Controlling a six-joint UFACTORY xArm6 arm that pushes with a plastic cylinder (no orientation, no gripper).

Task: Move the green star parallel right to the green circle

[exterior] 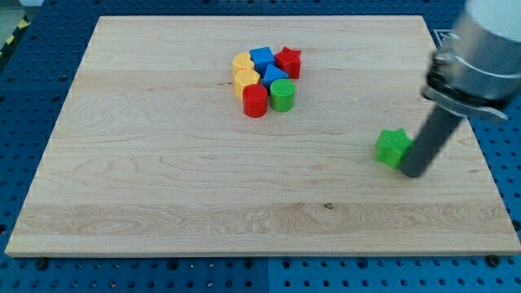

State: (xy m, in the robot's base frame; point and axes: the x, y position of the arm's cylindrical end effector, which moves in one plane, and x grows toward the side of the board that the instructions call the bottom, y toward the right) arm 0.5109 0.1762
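Note:
The green star [393,147] lies alone at the view's right, below the level of the cluster. The green circle [282,95] stands at the lower right of a block cluster near the view's top centre. My tip [413,172] rests on the board just right of and slightly below the green star, touching or almost touching it. The rod rises up and to the right from the tip.
The cluster holds a red cylinder [255,102], two yellow blocks [245,79], two blue blocks [262,58] and a red star [288,62], all packed together left of and above the green circle. The wooden board's right edge [480,155] runs near my tip.

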